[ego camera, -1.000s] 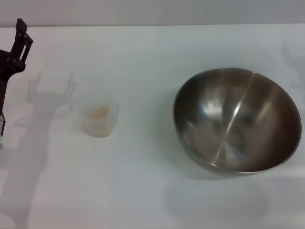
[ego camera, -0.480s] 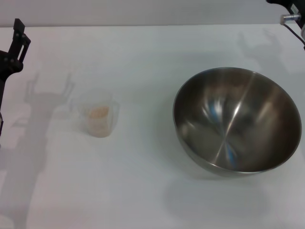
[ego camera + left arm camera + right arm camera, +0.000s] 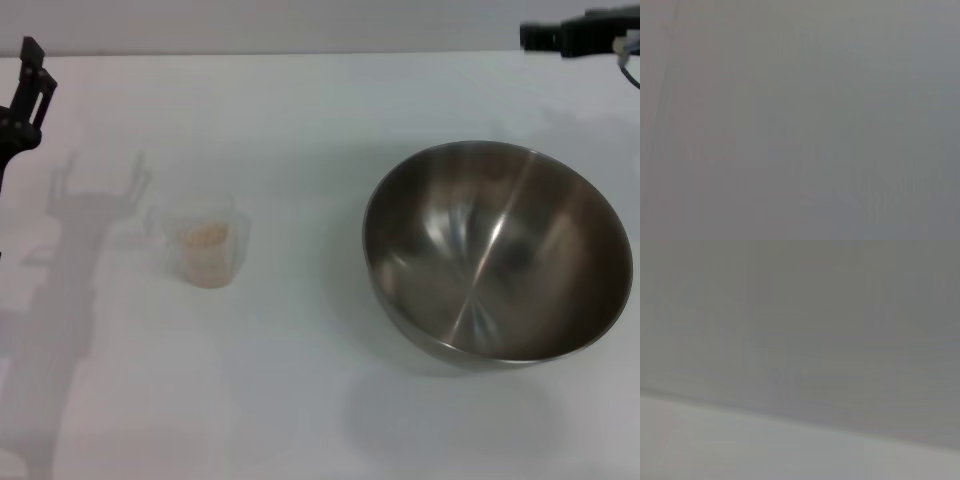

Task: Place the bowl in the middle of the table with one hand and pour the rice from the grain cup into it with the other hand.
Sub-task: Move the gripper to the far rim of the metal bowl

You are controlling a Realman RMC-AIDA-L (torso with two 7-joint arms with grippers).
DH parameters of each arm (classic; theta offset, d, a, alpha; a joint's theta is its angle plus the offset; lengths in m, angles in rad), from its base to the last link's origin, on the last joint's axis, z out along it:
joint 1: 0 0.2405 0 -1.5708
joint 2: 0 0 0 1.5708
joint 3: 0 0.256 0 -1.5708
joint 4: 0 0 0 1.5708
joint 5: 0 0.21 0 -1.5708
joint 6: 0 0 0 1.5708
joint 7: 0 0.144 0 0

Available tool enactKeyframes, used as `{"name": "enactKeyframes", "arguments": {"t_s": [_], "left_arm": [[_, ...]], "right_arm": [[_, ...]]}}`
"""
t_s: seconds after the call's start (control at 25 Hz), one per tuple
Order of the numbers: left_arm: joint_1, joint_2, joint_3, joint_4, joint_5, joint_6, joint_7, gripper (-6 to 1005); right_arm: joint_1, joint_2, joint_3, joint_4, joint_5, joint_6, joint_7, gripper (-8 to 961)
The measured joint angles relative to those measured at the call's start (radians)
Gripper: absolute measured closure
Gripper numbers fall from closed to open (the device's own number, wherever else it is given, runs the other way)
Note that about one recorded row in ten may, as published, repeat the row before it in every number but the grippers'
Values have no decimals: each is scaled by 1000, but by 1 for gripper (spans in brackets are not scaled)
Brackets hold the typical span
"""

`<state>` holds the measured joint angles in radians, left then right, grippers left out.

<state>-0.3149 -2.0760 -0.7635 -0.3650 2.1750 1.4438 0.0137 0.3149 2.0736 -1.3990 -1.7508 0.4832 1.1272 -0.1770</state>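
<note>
In the head view the steel bowl (image 3: 497,250) sits on the white table (image 3: 300,380), right of centre, empty and shiny inside. The clear grain cup (image 3: 204,243) stands left of centre with a little rice (image 3: 205,235) in it. My left gripper (image 3: 24,75) is at the far left edge, above and left of the cup. My right gripper (image 3: 545,36) comes in at the top right corner, behind the bowl. Neither touches anything. Both wrist views show only plain grey.
The table's far edge meets a grey wall (image 3: 300,25) at the top. My left arm's shadow falls on the table left of the cup.
My right arm has come into view at the top right and moved leftward. My left gripper has drawn slightly back toward the left edge. Bowl and cup have not moved.
</note>
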Motion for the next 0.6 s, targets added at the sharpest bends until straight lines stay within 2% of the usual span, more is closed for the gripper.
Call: {"name": "enactKeyframes", "arguments": {"t_s": [0.08, 0.12, 0.16, 0.2, 0.28, 0.48, 0.6], "left_arm": [[-2, 0, -9, 1, 0, 1, 0, 137], [-2, 0, -9, 1, 0, 1, 0, 137], [-3, 0, -9, 1, 0, 1, 0, 137], [-4, 0, -10, 1, 0, 1, 0, 137], [-5, 1, -10, 1, 0, 1, -1, 137], [-6, 2, -10, 2, 0, 1, -1, 137], [-7, 2, -10, 2, 0, 1, -1, 137]], "right_arm": [[77, -2, 94, -6, 3, 238, -35, 178], [77, -2, 94, -6, 3, 238, -35, 178], [124, -3, 147, 22, 0, 343, -70, 178], [124, -3, 147, 22, 0, 343, -70, 178], [175, -13, 204, 94, -2, 452, -113, 178], [205, -28, 229, 180, -7, 510, -139, 178], [208, -28, 227, 197, -17, 512, -149, 178]]}}
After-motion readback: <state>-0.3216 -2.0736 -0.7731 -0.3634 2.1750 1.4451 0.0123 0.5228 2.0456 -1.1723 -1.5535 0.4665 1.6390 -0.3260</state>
